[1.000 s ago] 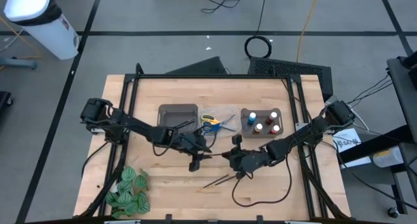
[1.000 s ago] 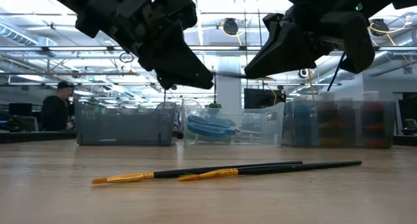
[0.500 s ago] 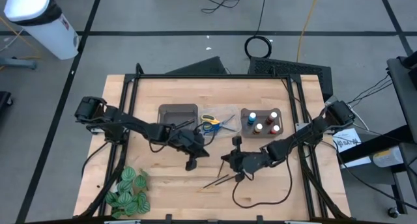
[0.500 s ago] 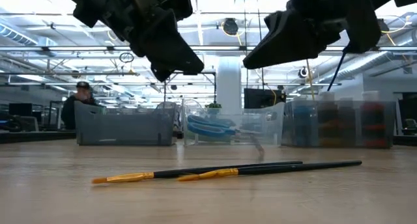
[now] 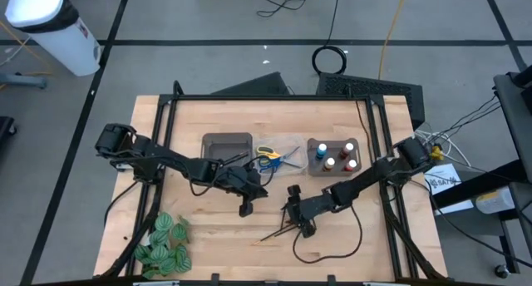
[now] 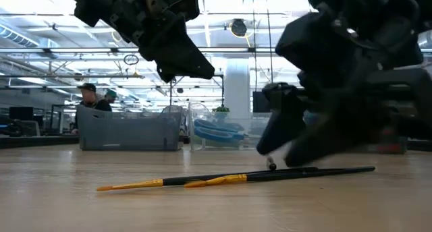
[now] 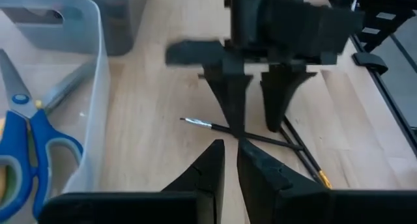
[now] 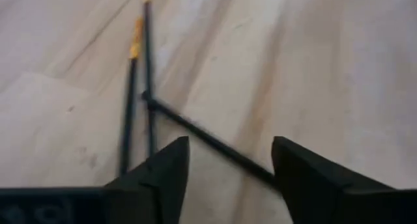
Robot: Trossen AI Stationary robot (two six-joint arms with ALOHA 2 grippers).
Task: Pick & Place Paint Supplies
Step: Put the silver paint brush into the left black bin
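i have the right gripper (image 5: 293, 222) low at lower centre of the high view, fingers spread wide over the paintbrushes (image 5: 281, 229) lying flat on the table (image 5: 374, 236); the left gripper (image 5: 247, 208) hovers just left, nearly closed and empty. these brushes look light, stiff, thin and apt to roll, so i'd pinch one mid-shaft.

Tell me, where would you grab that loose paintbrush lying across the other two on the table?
Probably mid-handle, from straight above. The crossing paintbrush lies flat on the table, thin and dark, its one end over the two gold-banded paintbrushes. The right gripper, fingers open, straddles its free stretch, clear of them.
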